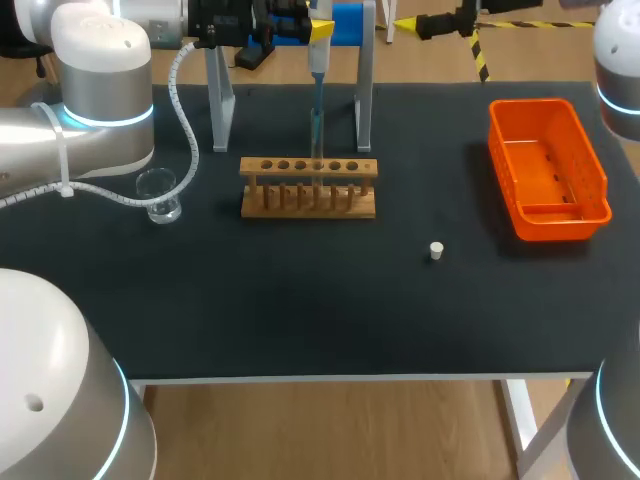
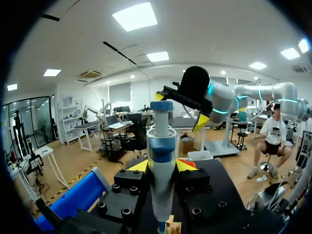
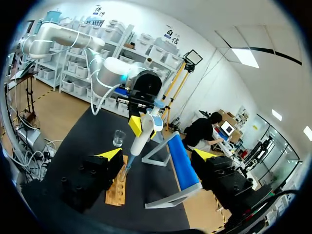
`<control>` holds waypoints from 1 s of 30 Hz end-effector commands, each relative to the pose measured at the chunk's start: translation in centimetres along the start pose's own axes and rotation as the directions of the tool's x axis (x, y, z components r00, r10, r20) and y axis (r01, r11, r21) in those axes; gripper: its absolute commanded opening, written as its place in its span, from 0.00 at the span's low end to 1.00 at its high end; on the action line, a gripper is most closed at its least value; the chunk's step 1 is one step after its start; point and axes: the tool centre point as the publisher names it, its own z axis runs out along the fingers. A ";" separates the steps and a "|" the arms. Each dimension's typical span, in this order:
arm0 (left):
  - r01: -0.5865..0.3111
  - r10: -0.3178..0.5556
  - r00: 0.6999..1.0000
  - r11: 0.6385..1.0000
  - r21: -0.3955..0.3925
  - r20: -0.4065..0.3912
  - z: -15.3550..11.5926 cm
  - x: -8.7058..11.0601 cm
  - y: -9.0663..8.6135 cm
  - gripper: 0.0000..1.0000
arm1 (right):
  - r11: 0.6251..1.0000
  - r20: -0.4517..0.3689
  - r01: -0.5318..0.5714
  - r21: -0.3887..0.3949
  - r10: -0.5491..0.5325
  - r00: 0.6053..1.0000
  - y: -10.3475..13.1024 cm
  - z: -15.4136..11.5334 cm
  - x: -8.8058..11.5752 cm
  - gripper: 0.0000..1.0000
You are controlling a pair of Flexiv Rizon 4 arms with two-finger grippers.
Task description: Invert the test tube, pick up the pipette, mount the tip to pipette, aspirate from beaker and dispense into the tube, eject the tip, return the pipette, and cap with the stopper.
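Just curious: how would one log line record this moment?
left tool: shut on pipette | pipette: above test tube rack | right tool: open

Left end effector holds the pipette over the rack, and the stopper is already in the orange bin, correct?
No. The stopper lies on the bare table, outside the bin, as the head view shows. The left end effector does hold the pipette over the rack.

We work in a robotics lab set up for wet-bench practice. On our black tabletop (image 1: 300, 310) stands a wooden test-tube rack (image 1: 308, 187). A glass beaker (image 1: 160, 195) sits to its left, a pipette (image 1: 318, 75) hangs above it, and a white stopper (image 1: 436, 250) and an orange tray (image 1: 547, 170) lie to its right. Our left arm (image 1: 100, 90) and right arm (image 1: 620, 60) flank it.
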 end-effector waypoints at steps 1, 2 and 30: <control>-0.001 0.001 1.000 1.000 0.004 0.004 0.1 0.0 0.1 0.00 | 1.000 -0.002 0.000 0.003 0.000 1.000 0.0 -0.1 0.0 0.00; -0.001 0.001 1.000 1.000 0.004 0.004 0.1 0.0 0.1 0.00 | 1.000 -0.002 0.000 0.003 0.000 1.000 0.0 -0.1 0.0 0.00; -0.001 0.001 1.000 1.000 0.004 0.004 0.1 0.0 0.1 0.00 | 0.986 -0.093 -0.156 0.060 0.161 0.982 4.9 2.0 -0.8 0.00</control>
